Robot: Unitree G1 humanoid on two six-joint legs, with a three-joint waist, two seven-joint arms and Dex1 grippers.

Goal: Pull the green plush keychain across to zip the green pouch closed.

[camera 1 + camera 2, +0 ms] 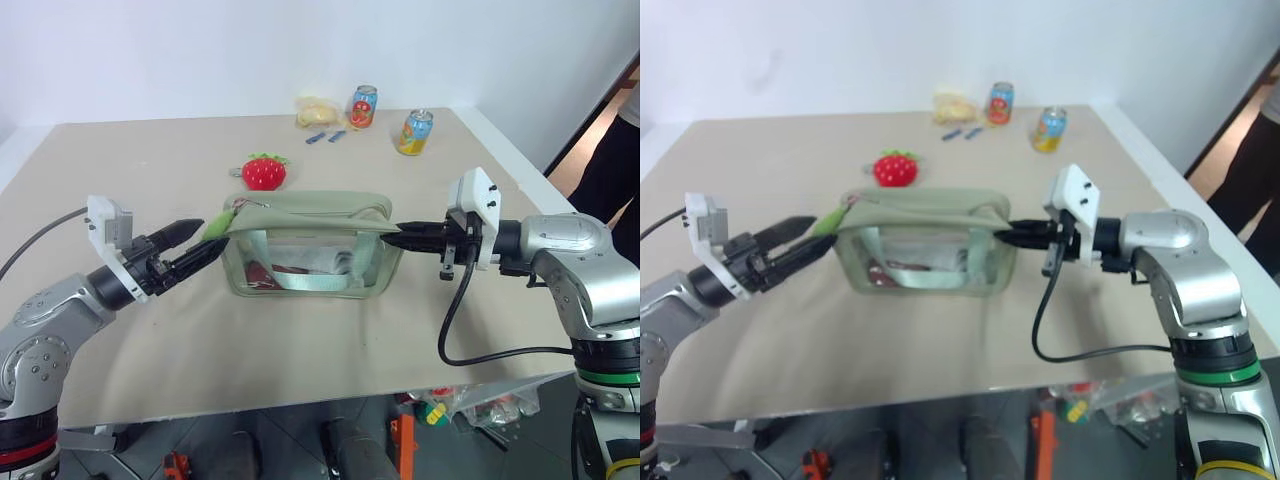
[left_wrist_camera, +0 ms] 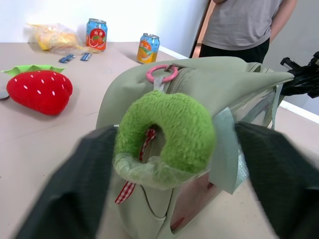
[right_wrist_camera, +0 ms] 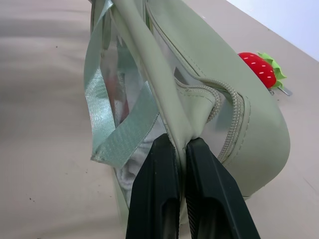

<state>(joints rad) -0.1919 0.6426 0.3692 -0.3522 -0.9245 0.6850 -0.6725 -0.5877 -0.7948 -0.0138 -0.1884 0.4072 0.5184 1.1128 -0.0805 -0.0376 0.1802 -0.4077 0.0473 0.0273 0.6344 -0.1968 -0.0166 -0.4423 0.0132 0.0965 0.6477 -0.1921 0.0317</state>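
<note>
The green pouch (image 1: 310,212) stands in the middle of the table with its zipper along the top. The green plush keychain (image 2: 174,124) hangs from a pink ring (image 2: 161,73) at the pouch's left end. My left gripper (image 1: 208,236) is open around the plush, one finger on each side; the finger on one side (image 2: 89,164) is at the plush's edge, the other (image 2: 269,164) stands apart from it. My right gripper (image 3: 179,142) is shut on the fabric edge at the pouch's right end, holding it level.
A red strawberry plush (image 1: 265,172) lies behind the pouch. Further back are two drink cans (image 1: 362,106) (image 1: 415,131), a yellow bag (image 1: 318,110) and small blue items (image 1: 325,137). A person (image 2: 244,25) stands past the table's right edge.
</note>
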